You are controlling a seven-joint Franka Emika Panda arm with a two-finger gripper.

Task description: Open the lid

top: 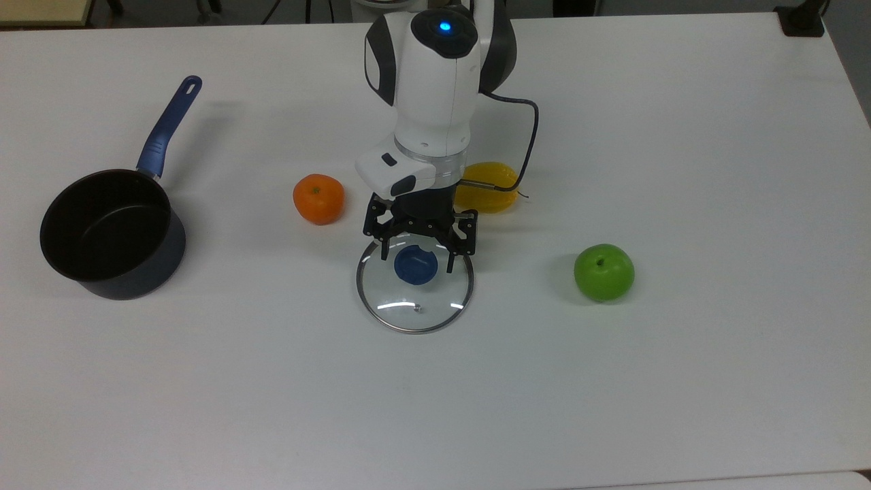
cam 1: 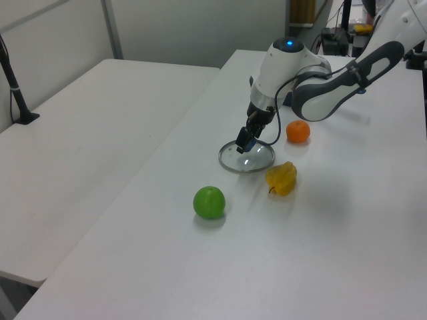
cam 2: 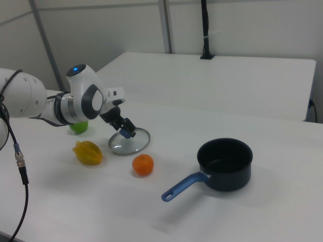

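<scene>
The lid, clear glass with a metal rim and a blue knob, lies flat on the white table, far from the saucepan. My gripper hangs over the knob, open, with one finger on each side of it and a gap to the knob on both sides. The left view has the lid under the gripper, near the table's middle. From the right view the gripper stands over the lid's far part.
An orange lies on the top view's left of the gripper and a yellow fruit just behind it. A green apple sits on the top view's right. The open saucepan has its blue handle pointing away.
</scene>
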